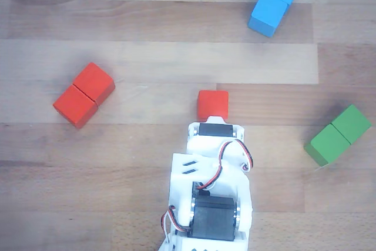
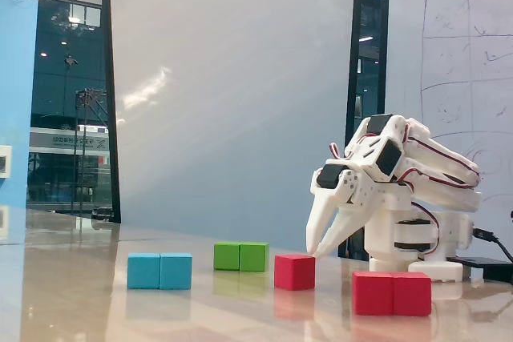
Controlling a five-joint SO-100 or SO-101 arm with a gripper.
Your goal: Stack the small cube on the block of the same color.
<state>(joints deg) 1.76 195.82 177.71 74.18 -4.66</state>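
The small cube (image 1: 212, 104) (image 2: 295, 271), red-orange, rests on the wooden table just ahead of the white arm. The red block (image 1: 84, 94) (image 2: 392, 293), two cubes long with a seam, lies apart at the left of the other view and nearest the camera in the fixed view. In the fixed view my gripper (image 2: 315, 251) points down just right of the small cube, a little above the table, its fingertips nearly together and holding nothing. In the other view the arm's wrist (image 1: 212, 130) hides the fingers.
A blue double block (image 1: 274, 2) (image 2: 159, 271) lies beyond the cube. A green double block (image 1: 338, 134) (image 2: 240, 256) lies at the right of the other view. The arm's base (image 2: 413, 238) stands at the right of the fixed view.
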